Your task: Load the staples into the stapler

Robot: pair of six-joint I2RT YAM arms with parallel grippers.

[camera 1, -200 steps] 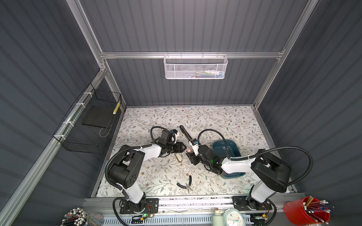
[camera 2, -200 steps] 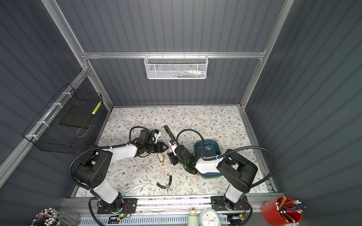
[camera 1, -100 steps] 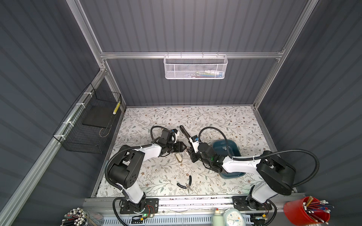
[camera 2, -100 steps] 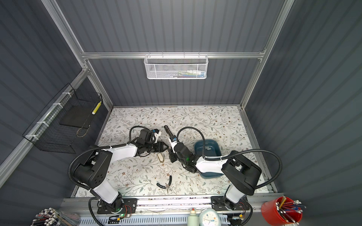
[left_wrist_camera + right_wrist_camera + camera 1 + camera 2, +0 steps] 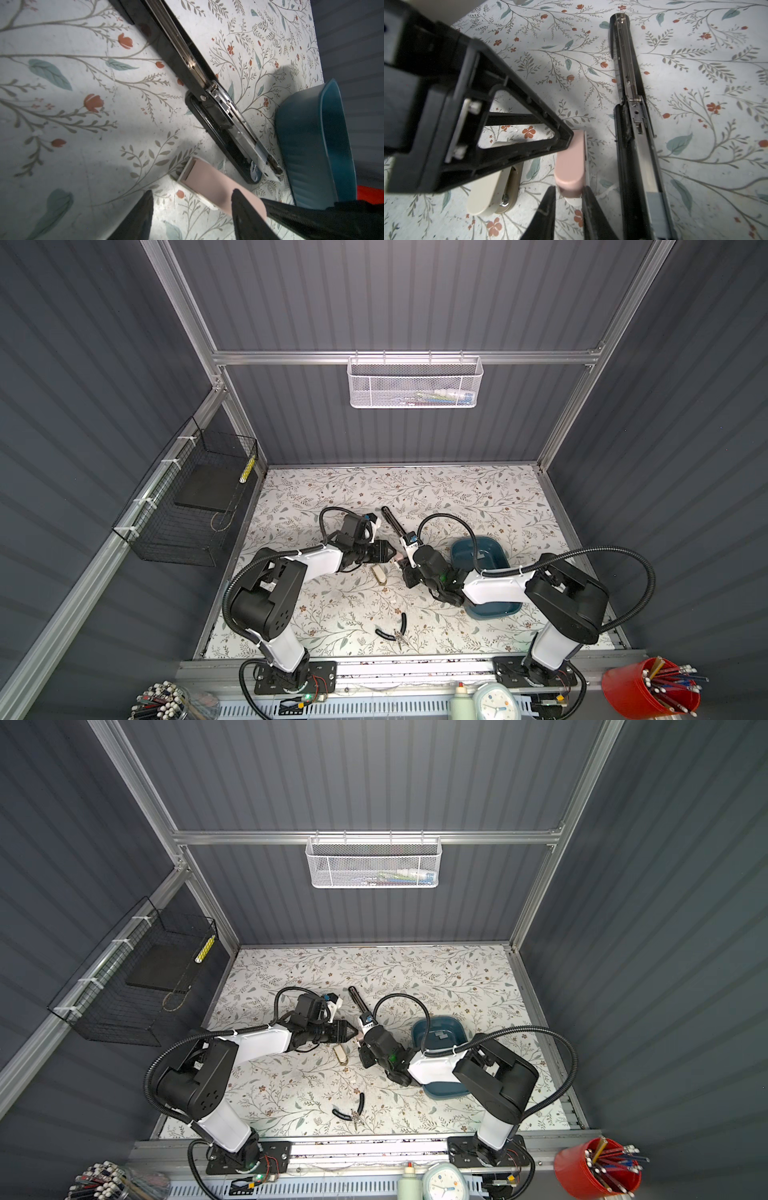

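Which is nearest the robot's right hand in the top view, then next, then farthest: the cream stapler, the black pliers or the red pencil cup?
1. Cream stapler, just beside the right hand, mid-table.
2. Black pliers, toward the table's front edge.
3. Red pencil cup, past the front rail, far right corner.

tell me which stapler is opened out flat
The long black stapler, hinged open with its metal channel bare; the pink stapler and cream stapler are shorter.
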